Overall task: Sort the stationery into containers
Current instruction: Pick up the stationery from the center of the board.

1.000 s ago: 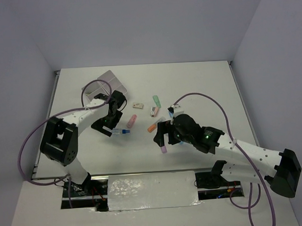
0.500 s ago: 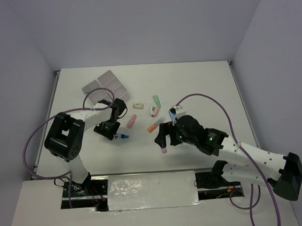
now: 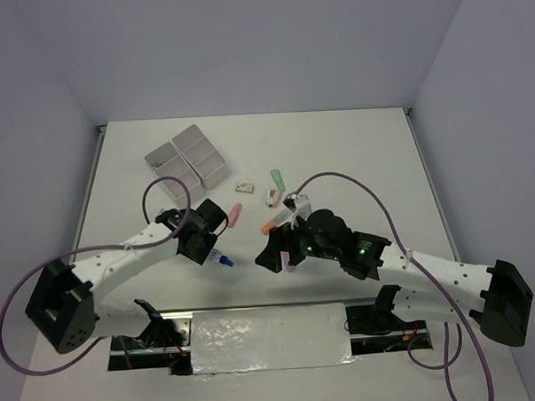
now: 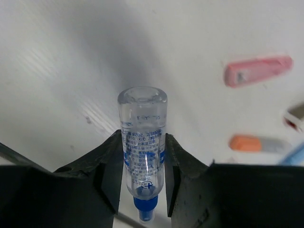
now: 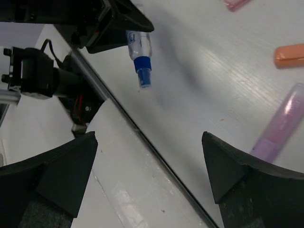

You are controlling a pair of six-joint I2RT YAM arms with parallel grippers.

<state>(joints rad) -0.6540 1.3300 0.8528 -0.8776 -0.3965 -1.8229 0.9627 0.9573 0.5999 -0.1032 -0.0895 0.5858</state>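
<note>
My left gripper (image 4: 142, 176) is shut on the clear blue-capped tube (image 4: 142, 135), fingers pressed on both sides, cap away from the wrist. From above, the left gripper (image 3: 204, 242) holds that tube (image 3: 222, 258) near the table's front. My right gripper (image 3: 274, 252) hangs open and empty just right of it; in its wrist view the tube (image 5: 137, 50) shows ahead and a purple highlighter (image 5: 281, 127) lies to its right. A pink highlighter (image 3: 234, 214), an orange one (image 3: 269, 225), a green one (image 3: 276, 179) and an eraser (image 3: 244, 187) lie mid-table. The white containers (image 3: 186, 158) stand at the back left.
A small pink-and-white item (image 3: 272, 197) lies by the green highlighter. The table's front edge (image 5: 142, 137) runs right under the right gripper, with the arm mounts and cables below it. Purple cables loop over both arms.
The left gripper closed on the tube and carried it toward the front edge. The right gripper shifted left and nearer, staying open.
</note>
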